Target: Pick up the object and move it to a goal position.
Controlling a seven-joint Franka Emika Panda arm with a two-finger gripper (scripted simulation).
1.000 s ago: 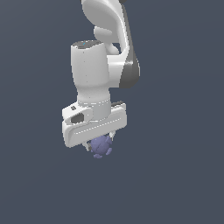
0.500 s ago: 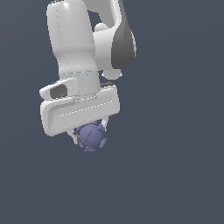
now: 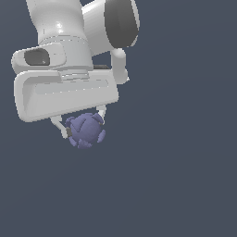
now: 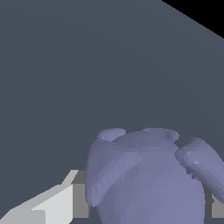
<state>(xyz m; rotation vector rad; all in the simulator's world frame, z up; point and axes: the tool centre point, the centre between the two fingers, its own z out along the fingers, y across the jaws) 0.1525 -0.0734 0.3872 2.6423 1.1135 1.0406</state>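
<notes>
Exterior view has the object (image 3: 85, 130), that bumpy bluish-purple lump, sitting right under the white tool (image 3: 82, 125), pinched between the two thin fingers (image 3: 59, 126), one on each side of it. So the tool is clamped on the object, no gap that I can see. The whole thing hangs in the upper left of that view against plain dark grey, with nothing touching the lump from below.

Wrist view agrees: the object (image 4: 148, 179) fills the near part of the picture, with a grey pad (image 4: 80, 197) pressed to its side and flat grey table (image 4: 78, 65) beyond it.

My read: the pick-up part is done. What's left is the carry to the goal, and I can't spot any goal marker in either view, so no idea how far is left.
</notes>
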